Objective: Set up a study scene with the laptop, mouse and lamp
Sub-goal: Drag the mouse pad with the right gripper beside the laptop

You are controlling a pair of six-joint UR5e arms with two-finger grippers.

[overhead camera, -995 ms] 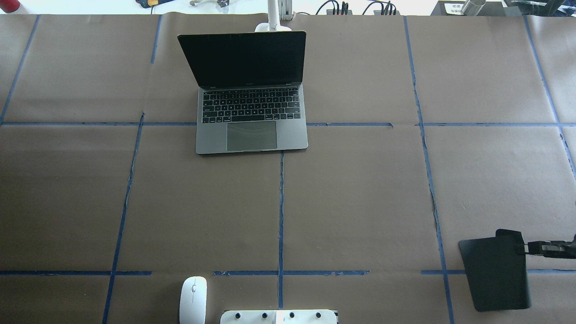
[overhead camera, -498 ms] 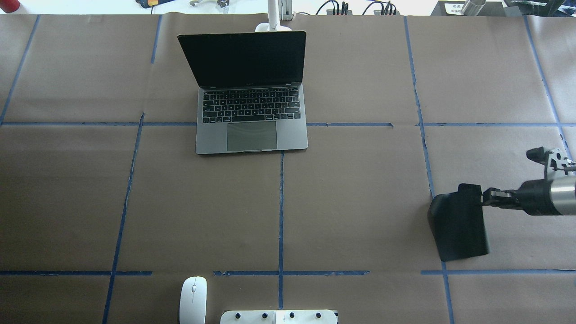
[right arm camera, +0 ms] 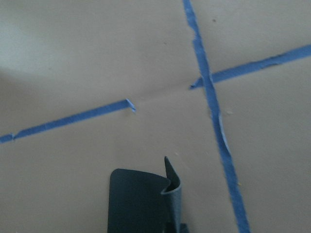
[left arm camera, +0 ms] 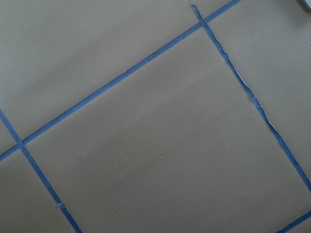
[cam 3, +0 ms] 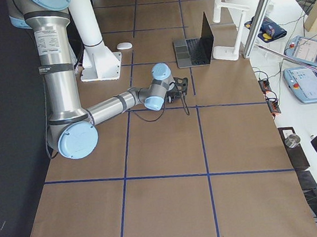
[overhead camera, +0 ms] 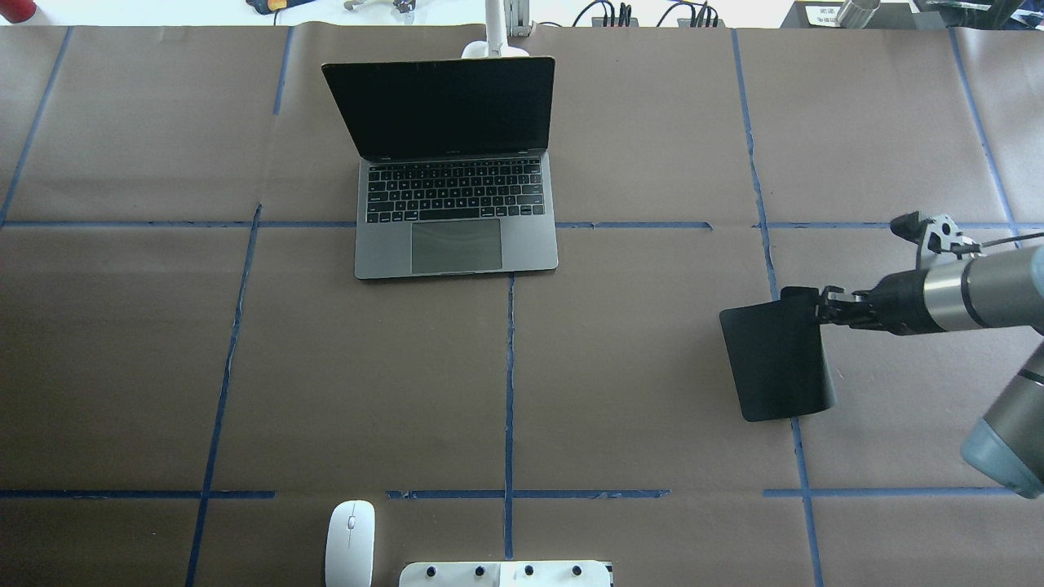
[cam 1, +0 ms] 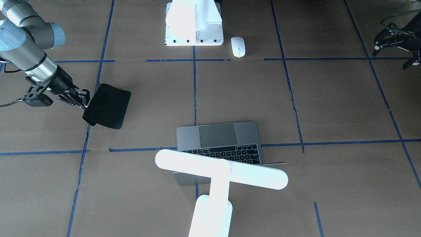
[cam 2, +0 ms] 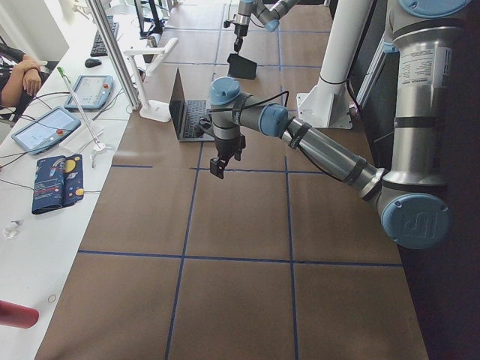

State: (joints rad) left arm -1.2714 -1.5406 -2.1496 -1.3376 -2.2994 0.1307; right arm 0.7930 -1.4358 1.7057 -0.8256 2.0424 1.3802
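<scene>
The grey laptop [overhead camera: 457,249] stands open at the far middle of the table, but on the near side in the front-facing view [cam 1: 227,140]. The white lamp [cam 1: 220,172] stands just behind its screen; only its base [overhead camera: 489,49] shows from overhead. The white mouse [overhead camera: 351,542] lies at the near edge, next to the white mount. My right gripper [overhead camera: 820,311] is shut on the edge of a black mat [overhead camera: 775,359], which hangs bent over the table's right part; its curled edge shows in the right wrist view [right arm camera: 141,204]. My left gripper [cam 1: 393,42] is open and empty, far off to the left.
The white blocky mount [overhead camera: 506,575] with bolt holes sits at the near middle edge. Blue tape lines [overhead camera: 510,383] divide the brown paper cover. Tablets, cables and a pencil case [cam 2: 56,184] lie on the side bench beyond the table.
My right gripper has carried the black mat from the near right corner farther out and toward the table's middle. The laptop, mouse and lamp have not moved.
</scene>
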